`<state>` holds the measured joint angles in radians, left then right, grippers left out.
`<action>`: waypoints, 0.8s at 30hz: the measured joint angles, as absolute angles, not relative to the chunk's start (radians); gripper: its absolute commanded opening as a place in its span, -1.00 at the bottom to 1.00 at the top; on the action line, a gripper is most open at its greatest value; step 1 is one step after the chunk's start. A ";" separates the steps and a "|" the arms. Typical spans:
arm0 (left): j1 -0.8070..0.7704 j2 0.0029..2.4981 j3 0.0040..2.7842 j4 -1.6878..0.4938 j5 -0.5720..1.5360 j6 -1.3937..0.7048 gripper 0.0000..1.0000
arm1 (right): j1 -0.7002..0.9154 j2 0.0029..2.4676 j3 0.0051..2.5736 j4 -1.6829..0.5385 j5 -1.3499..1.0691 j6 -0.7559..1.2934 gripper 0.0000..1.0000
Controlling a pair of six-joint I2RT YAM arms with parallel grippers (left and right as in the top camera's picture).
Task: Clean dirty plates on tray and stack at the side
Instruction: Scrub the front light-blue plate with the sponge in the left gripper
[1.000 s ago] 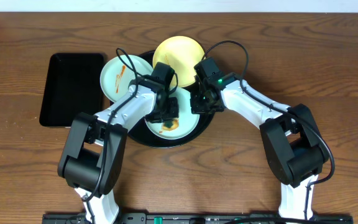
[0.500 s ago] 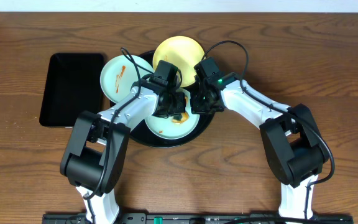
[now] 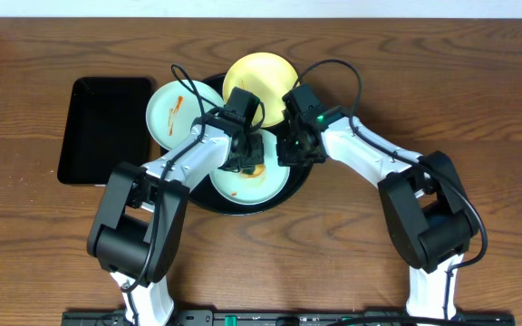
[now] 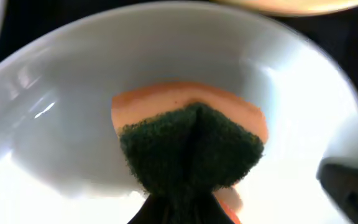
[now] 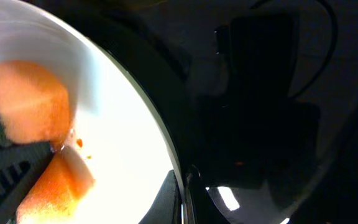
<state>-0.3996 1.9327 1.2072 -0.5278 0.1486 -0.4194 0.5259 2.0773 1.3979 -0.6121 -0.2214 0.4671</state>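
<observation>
- Our left gripper [image 3: 243, 156] pinches an orange-and-green sponge [image 4: 191, 146], pressing it onto the near blue-green plate [image 3: 243, 188].
- That plate lies in the round black tray [image 3: 203, 200], mid-table toward the far edge.
- Our right gripper [image 3: 291, 149] sits at that plate's right rim; its jaws are pressed together.
- The yellow plate [image 3: 265, 77] and the streaked blue-green plate [image 3: 170, 113] overlap the tray's far rim.

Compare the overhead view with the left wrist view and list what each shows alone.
Overhead only: the rectangular tray, the wooden table and the red streaks on the left plate. Left wrist only: a close view of the sponge's dark green scouring face. Both: the blue-green plate under the sponge and the yellow plate's rim.
</observation>
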 measured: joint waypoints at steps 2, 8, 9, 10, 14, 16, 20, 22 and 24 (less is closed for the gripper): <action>-0.400 1.930 1.212 -0.577 0.131 -0.422 -0.85 | 0.529 2.078 1.398 -0.612 -0.225 0.467 -0.98; -0.400 1.928 1.229 -0.696 0.097 -0.427 -0.85 | 0.530 2.079 1.398 -0.612 -0.229 0.467 -0.98; -0.400 1.928 1.232 -0.711 0.090 -0.427 -0.85 | 0.530 2.079 1.398 -0.612 -0.229 0.467 -0.98; -0.400 1.928 1.235 -0.720 0.081 -0.429 -0.85 | 0.530 2.079 1.398 -0.612 -0.229 0.467 -0.98; -0.400 1.929 1.253 -0.752 0.019 -0.430 -0.85 | 0.530 2.079 1.398 -0.612 -0.229 0.467 -0.98; -0.400 1.930 1.265 -0.753 -0.035 -0.431 -0.85 | 0.530 2.079 1.398 -0.612 -0.230 0.467 -0.98; -0.399 1.931 1.273 -0.756 -0.136 -0.430 -0.85 | 0.530 2.079 1.398 -0.612 -0.230 0.467 -0.98; -0.400 1.931 1.273 -0.760 -0.165 -0.431 -0.85 | 0.530 2.079 1.398 -0.612 -0.230 0.467 -0.98; -0.400 1.931 1.272 -0.760 -0.181 -0.432 -0.85 | 0.530 2.079 1.398 -0.612 -0.230 0.467 -0.98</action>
<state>-0.4000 1.9308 1.2724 -0.7601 -0.1814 -0.4324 0.5297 2.0789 1.3979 -0.6125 -0.2298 0.4671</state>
